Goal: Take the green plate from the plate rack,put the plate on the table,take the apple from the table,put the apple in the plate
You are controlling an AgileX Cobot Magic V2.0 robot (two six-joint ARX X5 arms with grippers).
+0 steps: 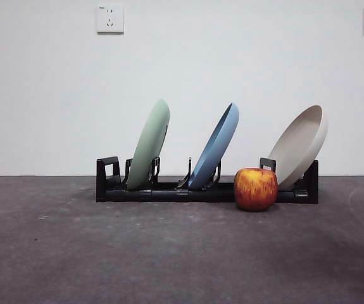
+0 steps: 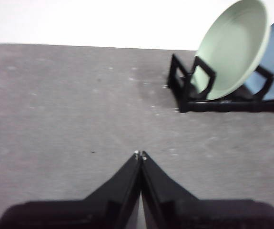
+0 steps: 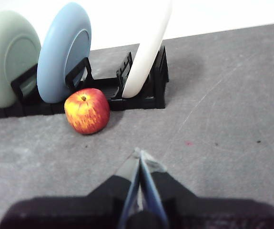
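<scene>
Green plate (image 1: 150, 144) sits tilted in the plate rack (image 1: 169, 191), in the slot beside the blue plate (image 1: 216, 145); beige plate (image 1: 300, 144) at the far end. Apple (image 1: 256, 189) on the table (image 1: 169, 253), just in front of rack. Left gripper (image 2: 140, 154) and right gripper (image 3: 140, 153) both clenched, empty, well apart from everything.

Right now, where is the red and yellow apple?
In the front view the round red-and-yellow apple sits on the dark grey table, right of centre, just before the black plastic rack, between the blue plate and the beige plate.
</scene>
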